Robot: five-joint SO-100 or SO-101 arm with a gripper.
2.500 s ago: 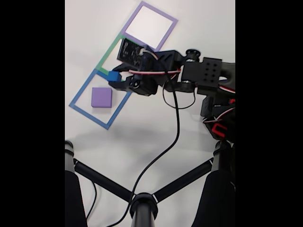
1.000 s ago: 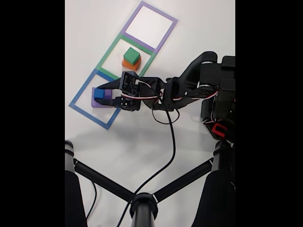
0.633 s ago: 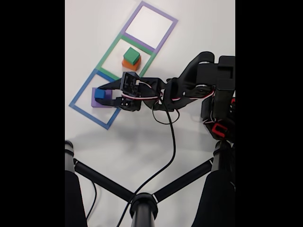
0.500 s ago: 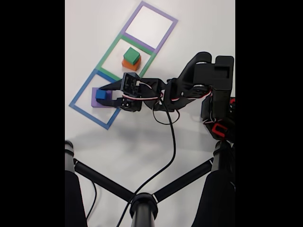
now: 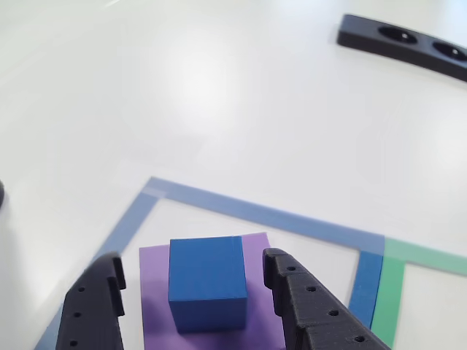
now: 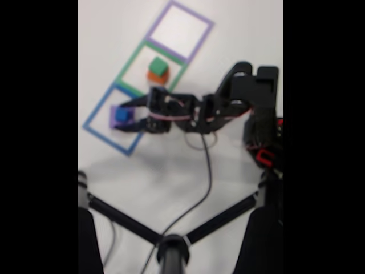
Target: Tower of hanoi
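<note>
From the other view I see the small blue cube (image 5: 207, 283) sitting on top of the flat purple block (image 5: 208, 321), which lies inside the blue tape square (image 5: 255, 213) on the white surface (image 5: 219, 87). My gripper (image 5: 193, 284) straddles the cube with its two black fingers (image 5: 303, 306) parted, a visible gap on each side, so I read them as open and off the foam rather than pinching it. That spread makes sense for a release: the smallest piece belongs on the largest one under the puzzle's rule, and the cube sits flat, set toward the far edge of the purple top with purple showing on both sides and in front. In the fixed view, which is blurred, the arm (image 6: 228, 105) reaches leftward across the surface to the blue cube (image 6: 121, 116), and I think the green block (image 6: 158, 67) rests on the salmon-orange block (image 6: 155, 76) inside the green tape square (image 6: 134, 60), though the softness keeps me from judging how squarely. The purple tape square (image 6: 181, 25) beyond holds nothing, presumably the free peg for the next transfers. I judge the placing step nearly finished; lifting straight up should avoid nudging the cube.
</note>
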